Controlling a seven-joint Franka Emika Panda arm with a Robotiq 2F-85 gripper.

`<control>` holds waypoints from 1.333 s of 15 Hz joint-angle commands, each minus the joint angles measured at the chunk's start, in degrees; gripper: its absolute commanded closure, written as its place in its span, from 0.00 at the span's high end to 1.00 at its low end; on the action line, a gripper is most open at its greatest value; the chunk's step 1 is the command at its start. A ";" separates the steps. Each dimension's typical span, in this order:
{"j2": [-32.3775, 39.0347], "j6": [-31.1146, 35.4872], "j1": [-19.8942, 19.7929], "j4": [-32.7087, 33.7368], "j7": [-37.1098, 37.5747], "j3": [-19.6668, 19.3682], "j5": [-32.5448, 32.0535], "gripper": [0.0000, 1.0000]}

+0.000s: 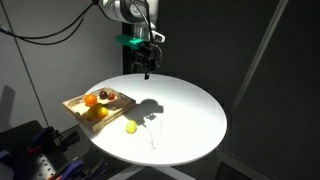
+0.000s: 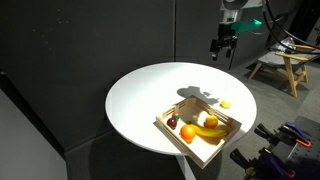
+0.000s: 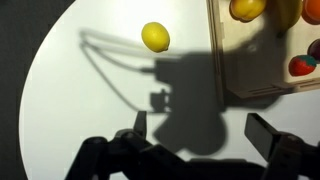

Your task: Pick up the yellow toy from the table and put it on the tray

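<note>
The yellow toy is a small yellow lemon on the white round table, just beside the tray's corner. It also shows in an exterior view and in the wrist view. The wooden tray holds an orange round toy, a banana-like toy and a dark red fruit; it also shows in an exterior view and in the wrist view. My gripper hangs high above the table, open and empty, also in an exterior view and in the wrist view.
The arm's shadow lies on the table between the lemon and the tray. Dark walls surround the table. A wooden chair stands behind, and equipment sits below the table's edge.
</note>
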 commanded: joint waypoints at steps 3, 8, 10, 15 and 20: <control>0.01 -0.11 -0.03 0.09 -0.03 0.02 0.00 1.00; 0.01 -0.11 -0.04 0.09 -0.04 0.02 0.00 1.00; 0.01 -0.11 -0.04 0.09 -0.04 0.02 0.00 1.00; -0.44 0.25 -0.04 -0.70 -0.43 0.03 -0.15 1.00; -0.90 1.00 -0.35 -2.68 -1.68 -0.16 -0.26 1.00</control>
